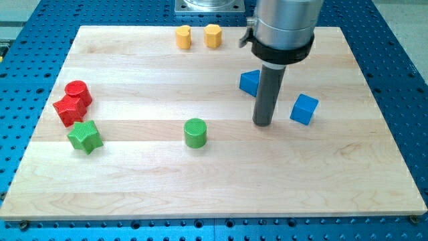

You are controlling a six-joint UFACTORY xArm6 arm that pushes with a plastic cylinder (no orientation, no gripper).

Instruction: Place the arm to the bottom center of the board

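Note:
My tip (262, 124) rests on the wooden board (214, 187), right of centre. A blue block (249, 82) lies just up and left of the tip, partly hidden by the rod. A blue cube (304, 108) lies to the tip's right, a small gap away. A green cylinder (195, 132) lies to the tip's left, near the board's middle. The rod hangs from a grey arm housing (284, 27) at the view's top.
Two yellow blocks (183, 37) (212, 35) sit at the board's top edge. At the left, a red cylinder (78, 92) touches a red star (69, 110), with a green star (85, 136) just below. Blue perforated table (408, 100) surrounds the board.

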